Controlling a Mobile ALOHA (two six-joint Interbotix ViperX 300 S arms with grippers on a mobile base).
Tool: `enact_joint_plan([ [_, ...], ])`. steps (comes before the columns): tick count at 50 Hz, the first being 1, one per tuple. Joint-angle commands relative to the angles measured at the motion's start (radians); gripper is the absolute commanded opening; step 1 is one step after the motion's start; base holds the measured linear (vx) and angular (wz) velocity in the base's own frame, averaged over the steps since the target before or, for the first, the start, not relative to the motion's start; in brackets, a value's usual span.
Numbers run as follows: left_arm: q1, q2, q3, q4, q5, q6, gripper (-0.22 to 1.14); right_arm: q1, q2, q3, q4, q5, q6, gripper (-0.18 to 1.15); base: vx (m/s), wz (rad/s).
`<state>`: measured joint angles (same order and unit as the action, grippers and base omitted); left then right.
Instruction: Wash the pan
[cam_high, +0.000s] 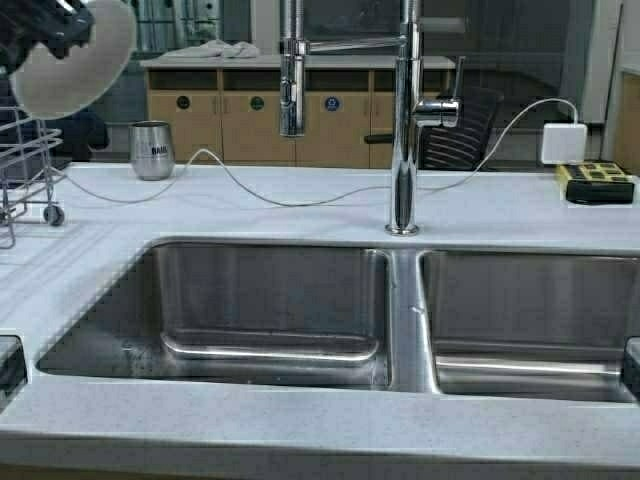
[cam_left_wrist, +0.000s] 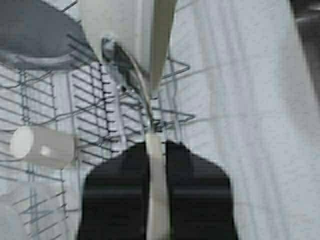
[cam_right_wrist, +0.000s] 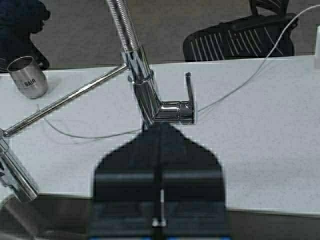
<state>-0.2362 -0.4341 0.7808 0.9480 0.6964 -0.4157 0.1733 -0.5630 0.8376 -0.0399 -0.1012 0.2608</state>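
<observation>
The cream pan hangs tilted in the air at the far left, over the wire dish rack. My left gripper is shut on its pale handle. In the left wrist view the pan hangs beyond the left gripper, with the rack wires beneath it. My right gripper is shut with nothing in it. It points at the faucet's lever from well back. The right gripper does not show in the high view.
A chrome faucet with a pull-down sprayer stands behind the double sink. A steel cup, a thin cable, a white adapter and a power strip are on the counter. A white cylinder lies in the rack.
</observation>
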Motion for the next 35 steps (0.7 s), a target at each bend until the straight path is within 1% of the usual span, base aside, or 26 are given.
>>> enact_joint_plan([
  [1,0.084,-0.084,-0.009,-0.003,0.002,0.044,0.03,0.002,-0.005,-0.014,0.002,-0.009,0.000,0.06,0.00,0.00],
  [11,0.245,-0.109,0.011,-0.012,0.000,0.078,0.03,0.000,-0.005,-0.014,0.002,-0.009,-0.002,0.06,0.00,0.00],
  [16,0.331,-0.097,0.023,-0.012,-0.005,0.083,0.03,0.002,-0.005,-0.012,0.002,-0.009,-0.002,0.06,0.00,0.00],
  [22,0.407,-0.058,0.026,-0.014,-0.026,0.092,0.03,0.002,-0.006,-0.014,0.002,-0.009,-0.002,0.06,0.00,0.01],
  [35,0.462,0.104,0.028,-0.023,-0.048,0.092,0.03,0.000,-0.006,-0.012,0.002,-0.009,-0.002,0.06,0.00,0.03],
])
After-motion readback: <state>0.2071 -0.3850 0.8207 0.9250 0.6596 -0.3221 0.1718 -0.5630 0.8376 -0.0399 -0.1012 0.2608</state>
